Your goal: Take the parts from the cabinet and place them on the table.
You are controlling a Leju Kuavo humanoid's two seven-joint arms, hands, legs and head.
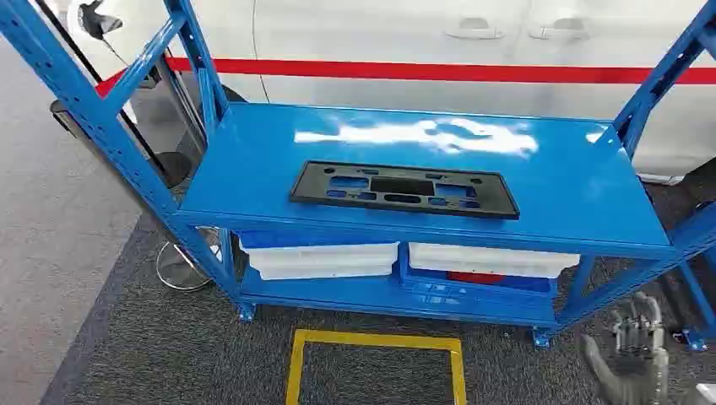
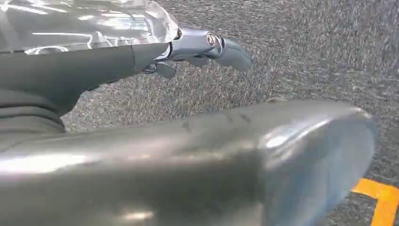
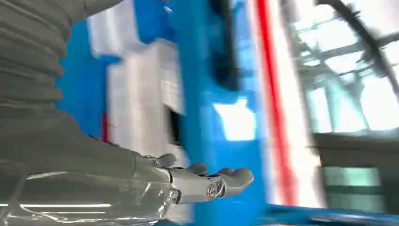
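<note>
A flat black plastic part (image 1: 404, 189) with several cut-outs lies on the blue shelf top (image 1: 557, 169) of the cabinet, near its front edge. My right hand (image 1: 631, 354) is low at the right, in front of and below the shelf, fingers spread and holding nothing; the right wrist view shows its fingers (image 3: 221, 181) stretched out toward the blurred blue shelf (image 3: 202, 94). My left hand (image 2: 202, 47) hangs over grey carpet with fingers extended and nothing in them.
White bins (image 1: 321, 258) (image 1: 494, 258) sit on the lower shelf. Blue uprights (image 1: 93, 110) (image 1: 667, 76) frame the cabinet. A yellow square (image 1: 376, 342) is marked on the carpet in front. A white car with a red stripe (image 1: 473, 72) stands behind.
</note>
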